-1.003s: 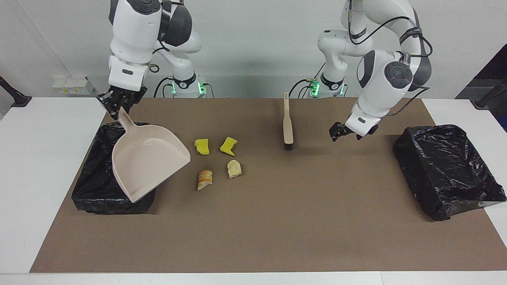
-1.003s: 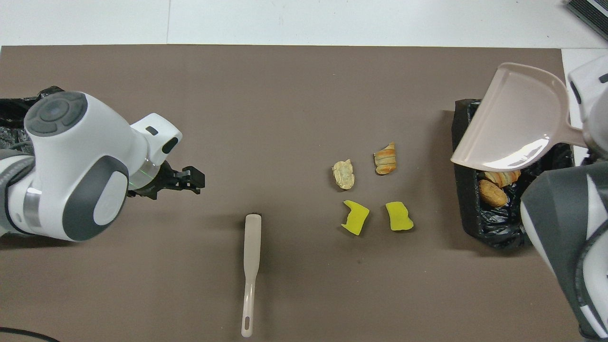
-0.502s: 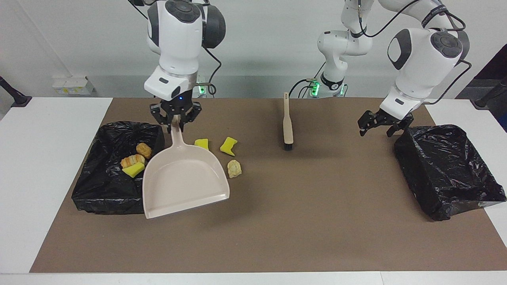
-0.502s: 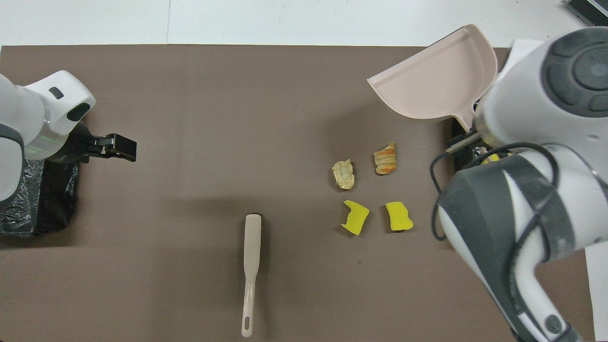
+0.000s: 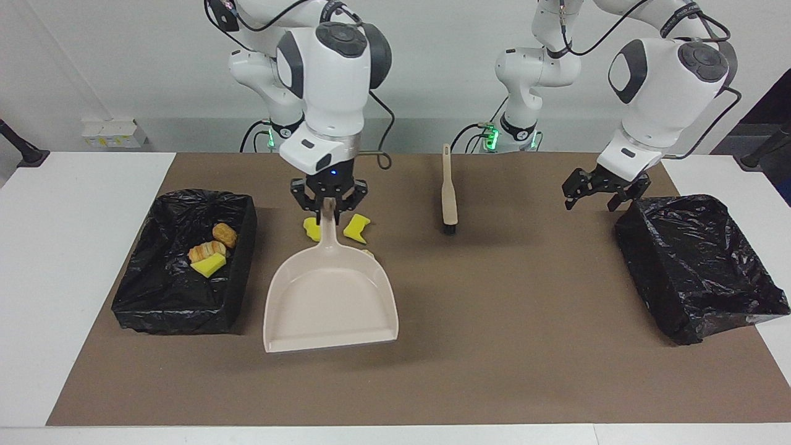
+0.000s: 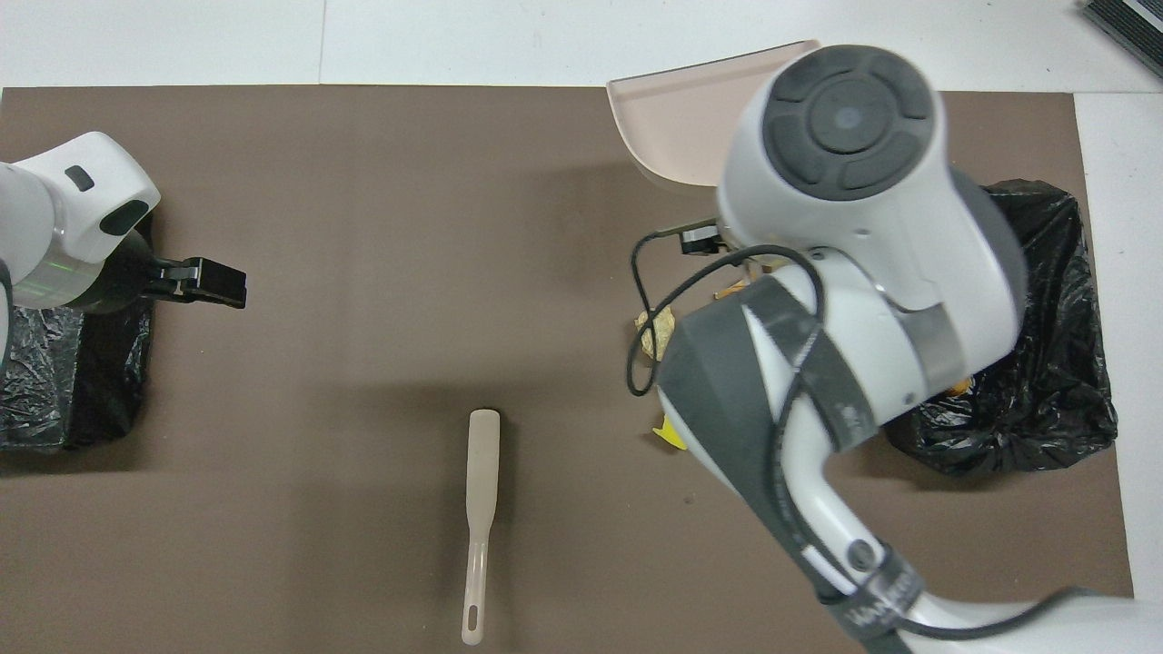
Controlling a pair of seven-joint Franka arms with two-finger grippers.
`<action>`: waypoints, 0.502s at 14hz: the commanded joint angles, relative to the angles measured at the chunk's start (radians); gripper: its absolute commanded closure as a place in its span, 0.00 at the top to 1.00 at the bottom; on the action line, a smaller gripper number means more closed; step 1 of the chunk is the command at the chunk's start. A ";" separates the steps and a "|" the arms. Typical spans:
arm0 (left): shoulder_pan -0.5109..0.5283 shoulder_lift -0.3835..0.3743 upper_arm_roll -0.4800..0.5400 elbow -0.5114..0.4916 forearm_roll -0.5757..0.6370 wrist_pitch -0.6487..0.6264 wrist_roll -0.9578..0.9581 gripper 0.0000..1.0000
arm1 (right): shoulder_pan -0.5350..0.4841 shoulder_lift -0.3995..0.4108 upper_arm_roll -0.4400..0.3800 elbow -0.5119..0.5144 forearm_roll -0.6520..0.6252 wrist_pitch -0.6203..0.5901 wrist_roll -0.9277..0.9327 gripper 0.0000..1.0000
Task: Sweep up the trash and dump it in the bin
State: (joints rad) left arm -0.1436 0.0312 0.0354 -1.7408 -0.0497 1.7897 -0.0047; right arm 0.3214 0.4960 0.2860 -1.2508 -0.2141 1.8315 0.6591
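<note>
bin with trash (image 5: 185, 272): at nine o'clock on the mat, toward the right arm's end. i count three bits of dumped trash (image 5: 210, 250) in it, two bread-like and one yellow, so i judge the first load is done.
right gripper (image 5: 328, 207): pinching the dustpan (image 5: 330, 300) by its handle, fingers pressed on it. i hold it from the top so the pan hangs mouth away from the robots, over the loose trash. half a second ago it hung at the bin's edge; now it has swung toward the mat's centre.
loose trash (image 5: 356, 228): two yellow chunks show just beside the handle, a tan bit peeks past the pan's shoulder at one o'clock; the pan covers the rest. the pieces themselves have not moved.
brush (image 5: 448, 198): lies at twelve o'clock, handle toward the robots, untouched and unmoved. i judge it is needed next.
left gripper (image 5: 604, 188): waits with fingers spread and empty, over the mat by the second bin (image 5: 698, 266) at three o'clock. it has barely shifted since half a second ago.
</note>
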 commanded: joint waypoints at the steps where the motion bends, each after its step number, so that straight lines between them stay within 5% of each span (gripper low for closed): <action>1: 0.013 -0.007 -0.011 0.007 0.016 -0.023 0.041 1.00 | 0.074 0.107 -0.001 0.077 0.019 0.047 0.094 0.00; 7: 0.015 -0.011 -0.012 0.012 0.019 -0.058 0.103 1.00 | 0.232 0.240 -0.054 0.133 0.016 0.121 0.146 0.00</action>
State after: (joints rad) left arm -0.1412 0.0272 0.0339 -1.7400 -0.0497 1.7540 0.0827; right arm 0.5417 0.7004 0.2380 -1.1659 -0.2126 1.9525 0.7980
